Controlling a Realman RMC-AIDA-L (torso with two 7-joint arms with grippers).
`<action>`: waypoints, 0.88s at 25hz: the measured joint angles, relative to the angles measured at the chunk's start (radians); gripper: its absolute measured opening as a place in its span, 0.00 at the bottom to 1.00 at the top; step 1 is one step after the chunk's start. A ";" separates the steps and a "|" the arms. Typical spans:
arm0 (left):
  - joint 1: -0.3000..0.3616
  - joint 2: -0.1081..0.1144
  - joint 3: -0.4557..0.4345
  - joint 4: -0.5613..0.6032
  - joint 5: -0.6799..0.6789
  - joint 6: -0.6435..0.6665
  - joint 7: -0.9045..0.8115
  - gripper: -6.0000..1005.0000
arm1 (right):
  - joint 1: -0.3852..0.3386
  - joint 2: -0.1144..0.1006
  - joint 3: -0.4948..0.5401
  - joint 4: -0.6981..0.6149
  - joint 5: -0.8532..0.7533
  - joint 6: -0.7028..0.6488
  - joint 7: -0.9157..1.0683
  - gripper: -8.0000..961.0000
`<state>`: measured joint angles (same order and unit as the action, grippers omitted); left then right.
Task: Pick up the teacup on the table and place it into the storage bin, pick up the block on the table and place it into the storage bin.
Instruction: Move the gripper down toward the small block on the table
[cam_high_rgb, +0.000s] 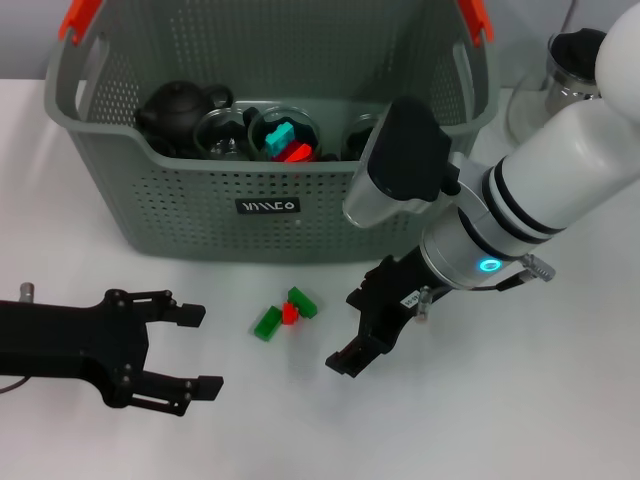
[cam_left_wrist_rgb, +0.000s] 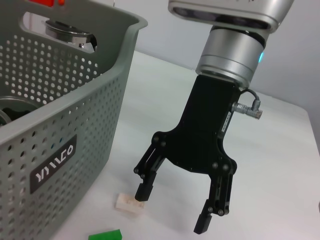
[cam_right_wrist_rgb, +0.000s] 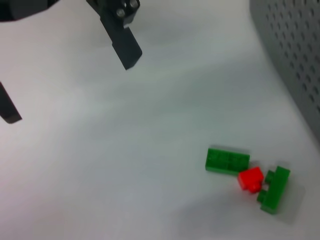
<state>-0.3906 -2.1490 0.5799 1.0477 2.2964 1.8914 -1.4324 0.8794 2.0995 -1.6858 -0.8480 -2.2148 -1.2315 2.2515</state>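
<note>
Clearly the block (cam_high_rgb: 287, 313) lies just beside the right gripper (cam_high_rgb: 364, 328), toward the left gripper (cam_high_rgb: 186, 350); both are spread wide, empty, right nearer.

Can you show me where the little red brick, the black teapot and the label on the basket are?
Small red plastic brick (cam_high_rgb: 290, 313): head view, its top face.
Black round teapot (cam_high_rgb: 178, 108): head view, its body.
Black label with white lettering (cam_high_rgb: 267, 206): head view, its middle, on the grey-green perforated basket's front wall.
</note>
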 joint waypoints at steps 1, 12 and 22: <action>0.000 0.000 0.000 0.000 0.000 0.000 0.000 0.91 | 0.000 0.000 0.001 -0.002 -0.002 -0.001 0.000 0.99; -0.003 -0.002 0.000 0.000 0.000 0.001 0.000 0.91 | 0.022 -0.003 0.040 0.003 -0.106 -0.004 -0.008 0.98; -0.005 -0.002 0.000 0.000 0.000 0.002 -0.002 0.91 | 0.034 0.003 0.030 0.012 -0.139 0.012 -0.047 0.98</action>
<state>-0.3955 -2.1510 0.5798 1.0477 2.2964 1.8937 -1.4341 0.9134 2.1025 -1.6562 -0.8359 -2.3538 -1.2198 2.2044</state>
